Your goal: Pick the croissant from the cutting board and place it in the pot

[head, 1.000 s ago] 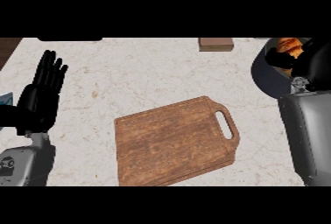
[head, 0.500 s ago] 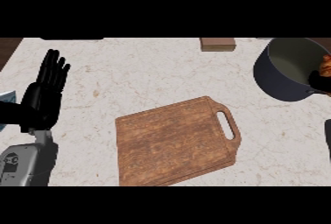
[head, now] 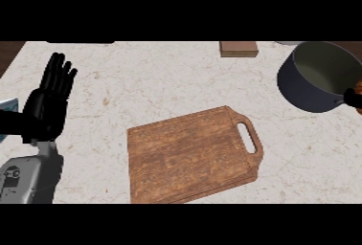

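The cutting board (head: 191,155) lay bare, pot (head: 322,76) at two o'clock looked empty, left hand (head: 48,103) rested spread; croissant partly seen at the right edge, placement unconfirmed.

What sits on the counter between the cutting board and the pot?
Nothing: in the head view, only bare counter separates the cutting board from the pot.

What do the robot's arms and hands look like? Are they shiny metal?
The left hand is all black, with long slim fingers and a flat palm. Below it sits a grey forearm, boxy and smooth, with a small dark marking on its side. No cables show. At the right edge only a black bit of the right hand peeks in, too little to describe.
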